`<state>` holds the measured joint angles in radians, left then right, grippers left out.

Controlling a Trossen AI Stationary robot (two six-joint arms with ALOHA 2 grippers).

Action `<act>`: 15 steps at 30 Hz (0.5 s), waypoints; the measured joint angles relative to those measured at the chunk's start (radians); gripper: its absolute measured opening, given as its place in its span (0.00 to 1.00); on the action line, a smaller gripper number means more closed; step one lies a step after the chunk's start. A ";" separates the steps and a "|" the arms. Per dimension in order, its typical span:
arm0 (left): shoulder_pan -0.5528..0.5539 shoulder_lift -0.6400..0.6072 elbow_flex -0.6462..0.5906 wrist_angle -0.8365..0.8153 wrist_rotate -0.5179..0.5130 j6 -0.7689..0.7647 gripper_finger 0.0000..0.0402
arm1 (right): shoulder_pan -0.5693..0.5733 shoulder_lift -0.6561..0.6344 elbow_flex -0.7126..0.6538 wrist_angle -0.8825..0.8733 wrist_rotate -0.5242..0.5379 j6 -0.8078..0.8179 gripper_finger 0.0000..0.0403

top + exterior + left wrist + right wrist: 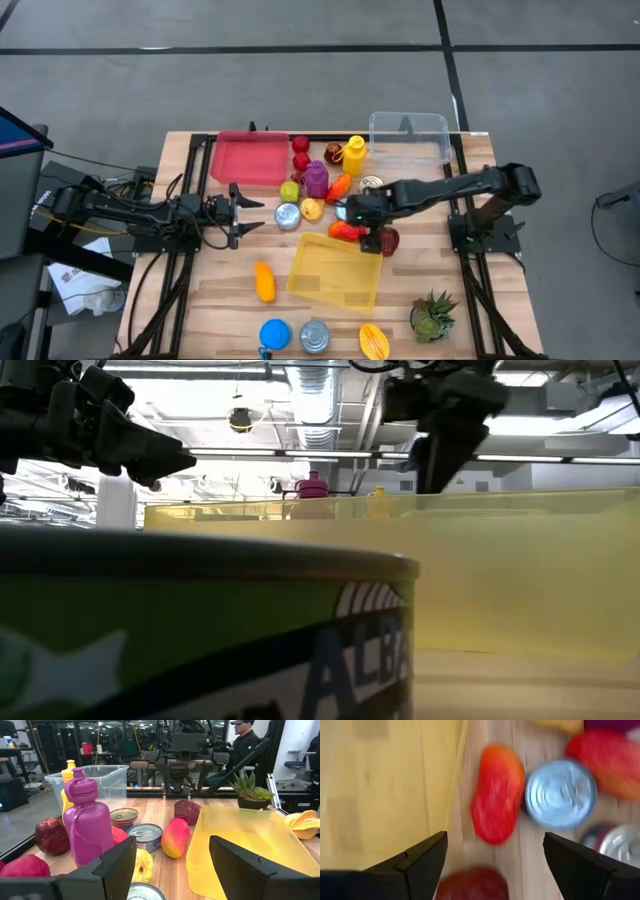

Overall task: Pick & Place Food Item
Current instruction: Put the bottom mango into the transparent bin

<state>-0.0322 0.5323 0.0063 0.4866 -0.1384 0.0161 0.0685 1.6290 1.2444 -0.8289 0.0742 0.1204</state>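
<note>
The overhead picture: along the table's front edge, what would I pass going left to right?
Blue round thing → silver can → orange-yellow fruit piece → small potted succulent.

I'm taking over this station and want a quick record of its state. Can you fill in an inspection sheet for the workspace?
Surface: wooden table, crowded toward the middle and far side.
Job's things: red-orange mango beside the yellow bin, directly below the right hand; neither hand holds anything.
Clutter: red tray, clear tub, purple bottle, yellow bottle, tins, potted succulent, other toy fruit.
Hands: left hand open, waiting left of the pile; right hand open above the mango.
Cables: bundle along the left arm's base.
Surroundings: a seated person beyond the table.
</note>
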 joint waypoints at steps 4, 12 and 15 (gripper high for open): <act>0.000 0.000 0.000 -0.005 0.007 -0.014 0.61 | -0.002 0.052 -0.002 0.061 0.001 0.000 0.79; 0.000 0.000 0.000 -0.014 0.031 -0.016 0.61 | -0.001 0.143 -0.002 0.135 0.002 0.003 0.79; 0.000 0.000 0.000 -0.016 0.031 -0.015 0.61 | -0.002 0.164 -0.006 0.139 0.007 -0.001 0.79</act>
<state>-0.0322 0.5323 0.0063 0.4710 -0.1078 0.0009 0.0666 1.7929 1.2386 -0.6899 0.0814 0.1190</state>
